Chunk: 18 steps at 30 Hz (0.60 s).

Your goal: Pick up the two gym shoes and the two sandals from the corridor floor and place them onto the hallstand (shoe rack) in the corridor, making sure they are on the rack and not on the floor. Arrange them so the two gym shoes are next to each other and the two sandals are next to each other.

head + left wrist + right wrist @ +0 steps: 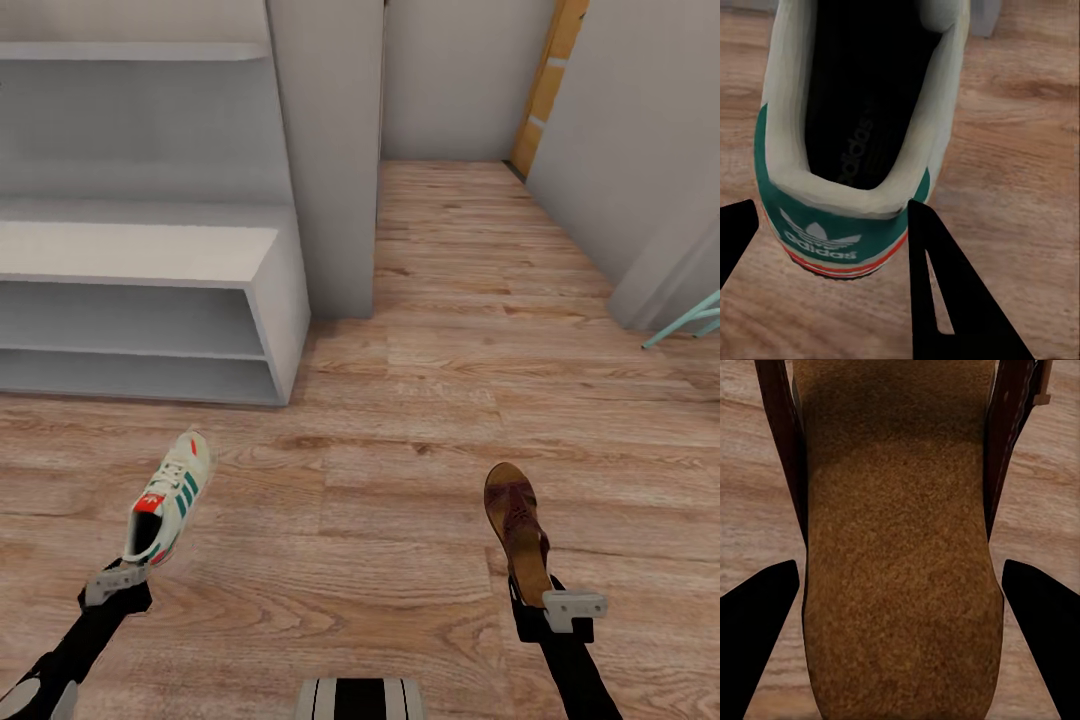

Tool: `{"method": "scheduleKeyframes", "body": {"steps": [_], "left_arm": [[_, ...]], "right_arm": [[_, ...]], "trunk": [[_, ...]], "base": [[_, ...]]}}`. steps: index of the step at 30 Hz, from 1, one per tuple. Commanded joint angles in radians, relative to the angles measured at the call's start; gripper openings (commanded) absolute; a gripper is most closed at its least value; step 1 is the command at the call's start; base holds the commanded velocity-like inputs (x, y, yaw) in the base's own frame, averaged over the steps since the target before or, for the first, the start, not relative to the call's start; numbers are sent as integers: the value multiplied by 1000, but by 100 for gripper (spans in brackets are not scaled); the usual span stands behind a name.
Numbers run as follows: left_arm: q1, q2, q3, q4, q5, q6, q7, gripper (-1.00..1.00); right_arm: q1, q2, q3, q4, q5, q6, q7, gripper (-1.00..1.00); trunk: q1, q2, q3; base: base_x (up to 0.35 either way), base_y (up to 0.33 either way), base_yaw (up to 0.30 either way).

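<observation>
Gym shoe [170,497] clamped in left gripper [118,580], sandal [517,527] in right gripper [560,608], hallstand [150,290] ahead.

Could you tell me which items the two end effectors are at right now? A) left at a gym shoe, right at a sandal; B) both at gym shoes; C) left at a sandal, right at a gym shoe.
A: the left end effector straddles the gym shoe heel; the right end effector is at the sandal.

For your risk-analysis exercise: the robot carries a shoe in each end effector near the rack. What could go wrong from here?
1. The left end effector grips the gym shoe only at its heel, so the shoe may pivot or slip out.
2. The sandal sticks out ahead of the right end effector and could strike the hallstand edge on approach.
</observation>
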Motion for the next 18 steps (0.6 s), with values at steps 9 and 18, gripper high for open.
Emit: {"method": "scheduleKeyframes", "body": {"steps": [9, 18], "left_arm": [[-222, 3, -9, 0, -53, 351, 58, -100], [-303, -2, -7, -1, -119, 472, 61, -100]], "right_arm": [[1, 1, -2, -3, 9, -2, 1, -100], [2, 1, -2, -7, 9, -4, 1, -100]], "trunk": [[0, 0, 0], [0, 0, 9]], "base": [[0, 0, 0], [0, 0, 0]]}}
